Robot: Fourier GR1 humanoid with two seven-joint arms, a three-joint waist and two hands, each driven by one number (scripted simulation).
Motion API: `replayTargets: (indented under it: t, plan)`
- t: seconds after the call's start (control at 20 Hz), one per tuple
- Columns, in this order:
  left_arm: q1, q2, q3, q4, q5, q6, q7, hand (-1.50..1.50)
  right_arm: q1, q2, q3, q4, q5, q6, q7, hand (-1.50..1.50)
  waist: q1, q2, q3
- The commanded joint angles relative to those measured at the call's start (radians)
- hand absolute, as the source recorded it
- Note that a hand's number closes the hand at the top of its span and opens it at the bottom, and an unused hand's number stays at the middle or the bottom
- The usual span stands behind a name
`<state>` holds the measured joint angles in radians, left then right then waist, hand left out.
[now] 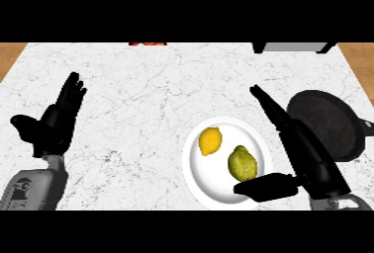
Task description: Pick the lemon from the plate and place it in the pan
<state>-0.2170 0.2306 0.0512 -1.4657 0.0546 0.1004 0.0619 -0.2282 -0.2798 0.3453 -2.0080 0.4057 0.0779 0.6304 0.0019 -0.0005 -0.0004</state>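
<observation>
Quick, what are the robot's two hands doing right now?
Left hand: open, holding nothing.
Right hand: open, holding nothing, beside the plate.

bench [146, 89]: white marble, grey veins
plate [219, 195]: plain white, just left of right hand
lemon [210, 141]: bright yellow
second fruit [242, 163]: yellow-green, nearer right hand's thumb
pan [326, 123]: black, right of right hand
right hand [296, 148]: black
left hand [53, 123]: black, grey forearm
</observation>
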Motion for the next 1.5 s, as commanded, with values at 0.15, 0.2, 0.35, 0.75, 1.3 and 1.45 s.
replayTargets:
  t: [0.15, 0.2, 0.35, 0.75, 1.3, 1.45]
  plan:
    - [0.016, -0.033, 0.002, -0.002, -0.026, 0.006, -0.025, 0.0, 0.031, 0.018, -0.049, 0.055, 0.06, 0.049, 0.016, -1.5, -0.002, 0.0, 0.0]
    - [-0.004, -0.032, -0.001, 0.002, -0.026, 0.001, -0.002, 0.0, -0.049, 0.096, 0.001, 0.15, 0.114, 0.014, 0.053, -1.5, 0.002, 0.001, 0.0]
    - [-0.061, 0.005, 0.05, 0.014, 0.008, -0.026, 0.06, 0.0, -0.018, 0.073, -0.035, 0.17, 0.075, 0.075, -0.005, -1.5, -0.001, 0.001, 0.0]
    - [0.003, -0.04, 0.03, 0.03, -0.033, -0.03, -0.04, 0.0, -0.012, 0.117, -0.037, 0.353, 0.095, 0.098, -0.187, -1.5, -0.001, 0.002, 0.0]
    - [-0.068, -0.021, 0.065, 0.021, -0.032, -0.038, 0.054, 0.0, -0.113, 0.17, -0.02, 0.405, 0.221, 0.205, -0.045, -1.5, -0.001, 0.001, 0.0]
    - [-0.001, -0.055, 0.04, 0.047, -0.067, -0.027, -0.037, 0.0, -0.093, 0.183, 0.022, 0.444, 0.281, 0.201, -0.04, -1.5, -0.001, 0.001, 0.0]
